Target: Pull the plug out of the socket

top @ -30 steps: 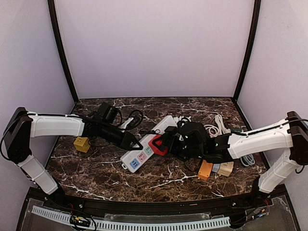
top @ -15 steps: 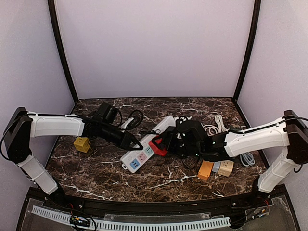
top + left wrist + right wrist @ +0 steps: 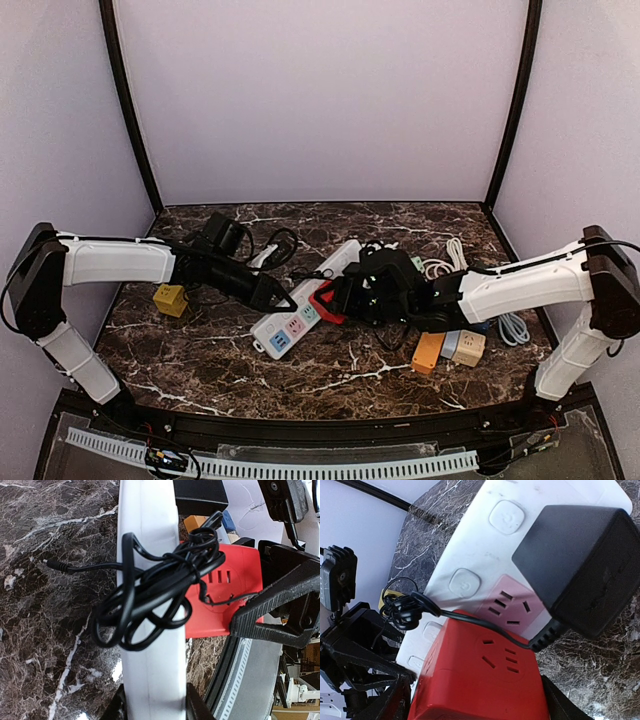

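A white power strip, the socket [image 3: 285,330], lies slantwise on the marble table. My left gripper [image 3: 277,297] is shut on it, one finger pressed to each long side [image 3: 156,707]. A red cube-shaped plug [image 3: 324,300] sits in the strip near its middle. In the right wrist view the red plug [image 3: 485,680] fills the space between my right gripper's [image 3: 475,705] fingers, which lie against its two sides. A black adapter [image 3: 580,565] is plugged in beside it. Its thin cable crosses the red plug to a coiled bundle [image 3: 150,595] lying on the strip.
A yellow cube [image 3: 170,299] lies at the left. An orange adapter [image 3: 427,352] and a beige one [image 3: 468,348] sit under the right arm. White cables [image 3: 445,262] and a grey cable [image 3: 513,330] lie at the right.
My right gripper has slid slightly left over the red plug and its jaws have narrowed around it. The left arm and the power strip have not moved.
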